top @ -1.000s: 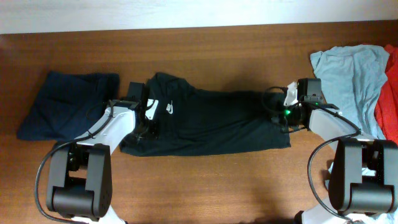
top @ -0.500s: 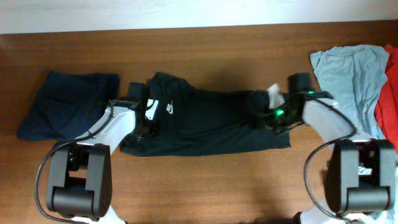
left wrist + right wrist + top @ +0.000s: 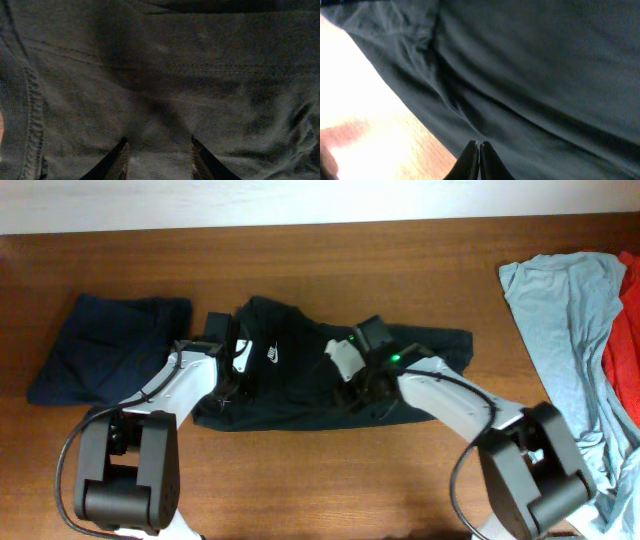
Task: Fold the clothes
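A black T-shirt [image 3: 300, 345] with a white chest logo [image 3: 271, 358] lies across the middle of the table, and its right part is stretched out to the right. My left gripper [image 3: 236, 386] rests on the shirt's left end; in the left wrist view its gripper [image 3: 157, 142] has its jaws apart over flat black cloth [image 3: 165, 75]. My right gripper [image 3: 354, 392] is over the shirt's middle. The right wrist view shows this gripper [image 3: 479, 143] shut, with nothing pinched at its tips.
A dark-navy garment [image 3: 110, 345] lies at the left of the wooden table [image 3: 300, 260]. A light-blue garment [image 3: 560, 300] and a red one [image 3: 630, 310] lie at the right edge. Bare wood [image 3: 375, 140] shows beside the right gripper.
My right gripper has travelled from the shirt's right end leftward to its middle, leaving the right part of the shirt in place. The left arm has stayed still.
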